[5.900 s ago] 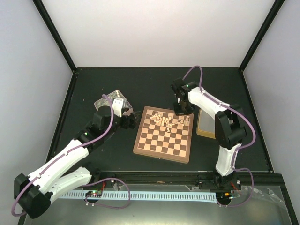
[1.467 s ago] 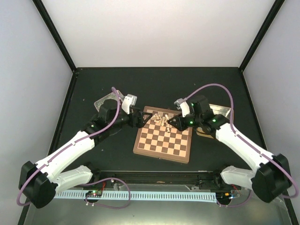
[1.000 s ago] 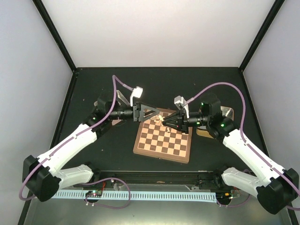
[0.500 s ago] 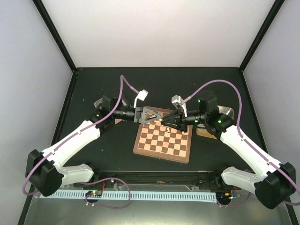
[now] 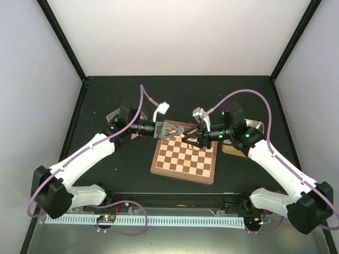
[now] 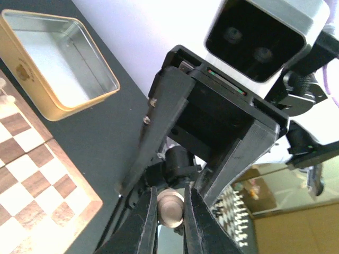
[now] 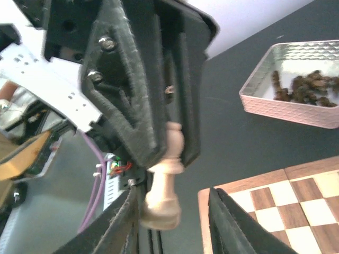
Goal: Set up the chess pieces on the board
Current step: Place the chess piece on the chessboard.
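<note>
1 pale piece (image 7: pixel 165 182) sits midair above board's (image 5: pixel 180 161) far edge. We see L gripper (image 5: pixel 179 133) clamped on it; R gripper (image 5: pixel 186 136) faces L, jaws apart either side of piece's base.

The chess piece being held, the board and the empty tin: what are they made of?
The chess piece looks like pale bare wood: matte cream, turned shape, though grain is too small to see. The board seems wooden too, tan and brown squares with faint streaks and a smooth finish. The empty tin looks like thin metal: shiny silver inside, gold-coloured outside.
</note>
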Robot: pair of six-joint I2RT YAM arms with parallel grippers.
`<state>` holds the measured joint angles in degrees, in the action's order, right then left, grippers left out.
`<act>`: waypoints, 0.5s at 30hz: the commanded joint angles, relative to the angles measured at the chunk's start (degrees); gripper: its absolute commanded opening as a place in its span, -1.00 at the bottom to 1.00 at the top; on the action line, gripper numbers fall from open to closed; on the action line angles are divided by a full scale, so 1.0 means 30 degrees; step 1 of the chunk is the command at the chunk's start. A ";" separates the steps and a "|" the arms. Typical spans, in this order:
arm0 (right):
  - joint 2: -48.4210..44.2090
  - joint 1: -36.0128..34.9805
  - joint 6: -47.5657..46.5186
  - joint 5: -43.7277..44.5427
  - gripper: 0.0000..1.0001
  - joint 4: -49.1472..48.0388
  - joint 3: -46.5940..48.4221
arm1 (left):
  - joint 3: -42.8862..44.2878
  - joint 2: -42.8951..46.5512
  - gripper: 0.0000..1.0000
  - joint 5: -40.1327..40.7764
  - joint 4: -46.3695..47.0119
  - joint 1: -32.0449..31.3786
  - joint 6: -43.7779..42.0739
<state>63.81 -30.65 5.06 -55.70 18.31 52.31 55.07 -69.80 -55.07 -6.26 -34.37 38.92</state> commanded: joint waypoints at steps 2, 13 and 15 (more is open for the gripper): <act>-0.0738 0.0040 -0.0117 0.5109 0.12 0.2037 0.0756 | 0.1512 0.0092 -0.97 0.3243 -0.1752 -0.0368 -0.2109; -0.5542 0.0198 0.8865 2.5649 0.33 0.4096 -0.1601 | 0.6419 -0.6696 -0.97 1.4408 -0.6500 -0.4113 -0.6732; -0.6294 0.0199 1.0020 2.7129 0.34 0.4928 -0.2084 | 0.7744 -0.8438 -0.97 1.5559 -0.7095 -0.4681 -0.7157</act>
<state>48.23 -30.33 23.09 1.58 26.59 49.08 71.55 -87.15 -21.17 -20.34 -45.21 23.09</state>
